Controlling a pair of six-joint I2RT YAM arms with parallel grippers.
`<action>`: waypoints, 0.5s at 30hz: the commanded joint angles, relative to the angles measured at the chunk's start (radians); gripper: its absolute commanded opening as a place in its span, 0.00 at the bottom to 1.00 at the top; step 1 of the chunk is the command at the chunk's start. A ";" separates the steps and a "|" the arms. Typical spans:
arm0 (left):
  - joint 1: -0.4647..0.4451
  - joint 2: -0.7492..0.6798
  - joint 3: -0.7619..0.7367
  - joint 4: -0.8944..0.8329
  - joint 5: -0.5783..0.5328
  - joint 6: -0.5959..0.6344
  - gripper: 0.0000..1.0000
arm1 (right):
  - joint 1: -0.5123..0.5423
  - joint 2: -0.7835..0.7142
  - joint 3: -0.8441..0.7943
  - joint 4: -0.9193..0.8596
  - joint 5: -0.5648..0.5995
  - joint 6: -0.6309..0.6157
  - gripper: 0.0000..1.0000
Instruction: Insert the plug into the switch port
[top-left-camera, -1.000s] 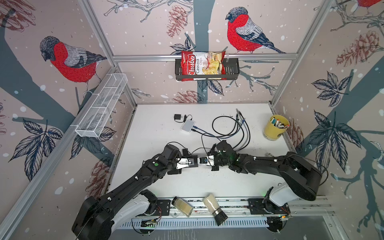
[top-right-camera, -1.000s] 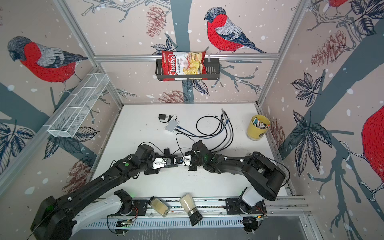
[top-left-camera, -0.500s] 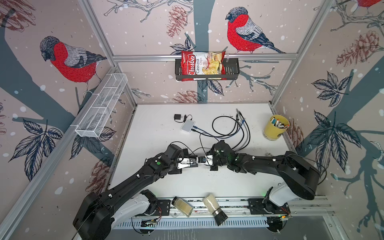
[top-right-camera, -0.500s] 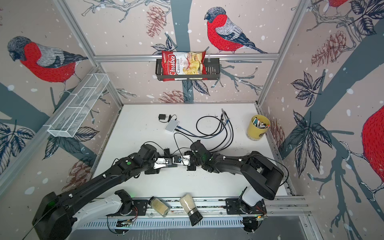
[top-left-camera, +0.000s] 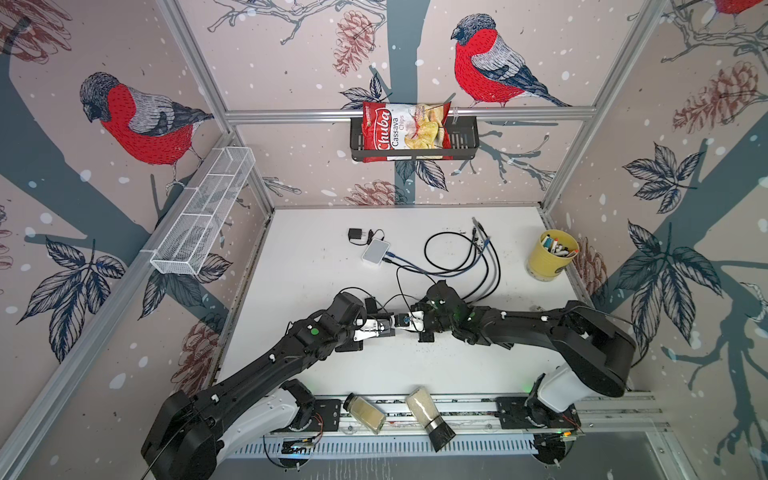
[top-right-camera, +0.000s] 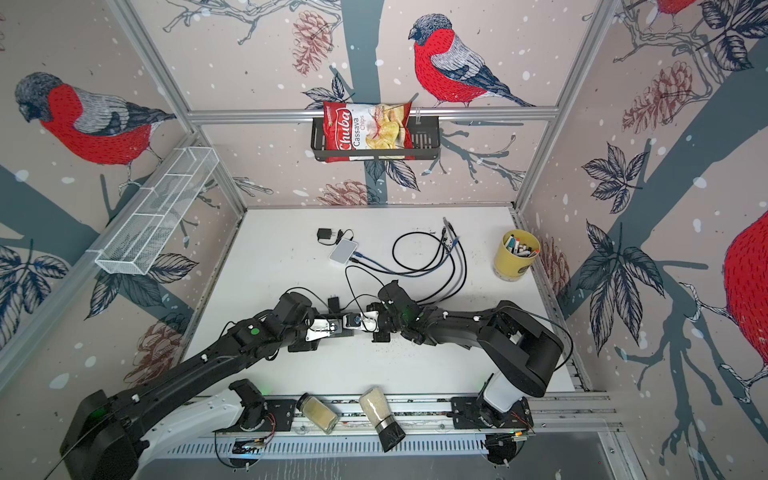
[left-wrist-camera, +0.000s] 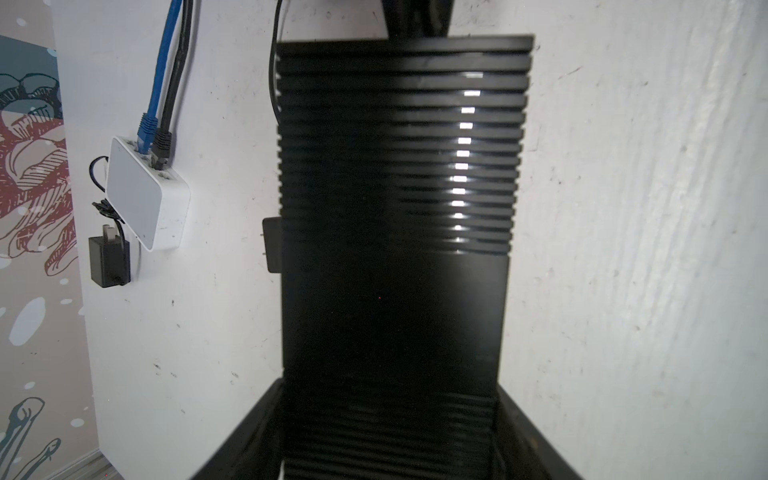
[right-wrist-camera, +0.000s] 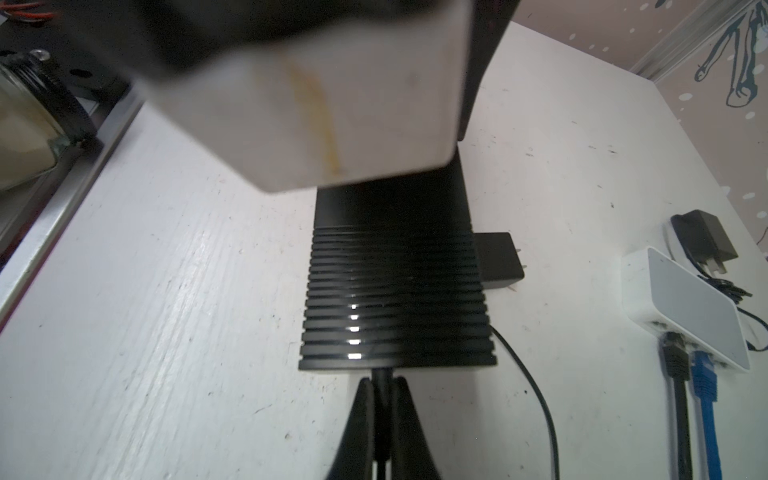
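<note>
Annoyingly, plug (right-wrist-camera: 381, 379) half-hidden between right fingers (right-wrist-camera: 409, 428) and switch (right-wrist-camera: 395, 291).

Black switch (right-wrist-camera: 397, 291) edge hides port and plug tip.

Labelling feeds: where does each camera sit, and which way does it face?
Top views: above the bases, looking down on the table; left arm, right arm show.
Left wrist: looks along its fingers at the black ribbed box.
Right wrist: faces the box's other end; fingers pinch a black cable.
Both wrist views share the box and white hub.
</note>
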 joint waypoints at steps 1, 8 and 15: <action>-0.017 -0.002 0.014 0.303 0.230 -0.010 0.46 | 0.024 0.007 0.024 0.164 -0.186 -0.019 0.00; -0.017 0.013 -0.051 0.327 0.137 -0.095 0.46 | 0.001 0.059 0.048 0.165 -0.110 0.038 0.02; -0.013 0.071 -0.077 0.288 0.106 -0.106 0.46 | -0.066 0.061 0.012 0.174 -0.115 0.117 0.08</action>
